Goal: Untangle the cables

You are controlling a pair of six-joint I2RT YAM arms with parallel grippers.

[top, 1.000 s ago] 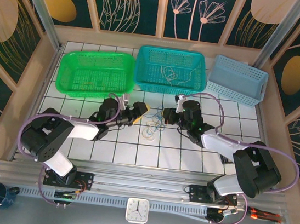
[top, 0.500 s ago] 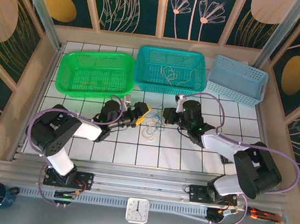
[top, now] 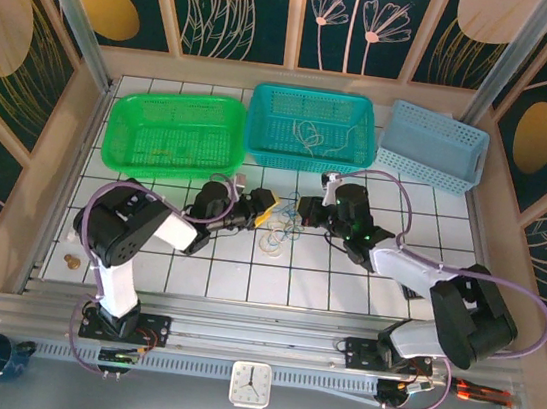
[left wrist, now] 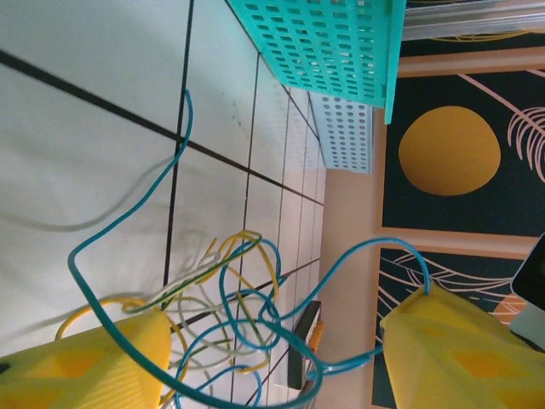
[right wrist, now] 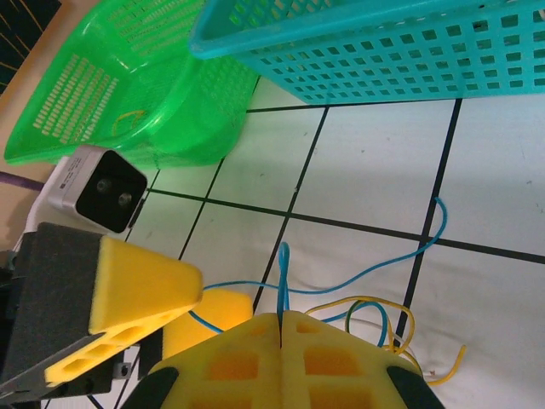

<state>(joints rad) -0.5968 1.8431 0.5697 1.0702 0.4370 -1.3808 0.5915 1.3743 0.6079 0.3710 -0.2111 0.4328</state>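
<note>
One blue cable (right wrist: 283,273) is being pinched between the right gripper's (right wrist: 281,319) closed pads. The left gripper (left wrist: 272,345) is closing, gripping nothing, around the tangled cables (top: 280,234) on the table (top: 344,284) near three baskets (top: 313,93).

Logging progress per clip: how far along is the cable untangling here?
Done: a few thin white wires lie in the teal plastic mesh basket. In hand: the right end effector is shut on a thin blue wire, the left end effector closing at the tangle of yellow, white and blue wires. Left: that tangle, unsorted on the white tiled table.
</note>
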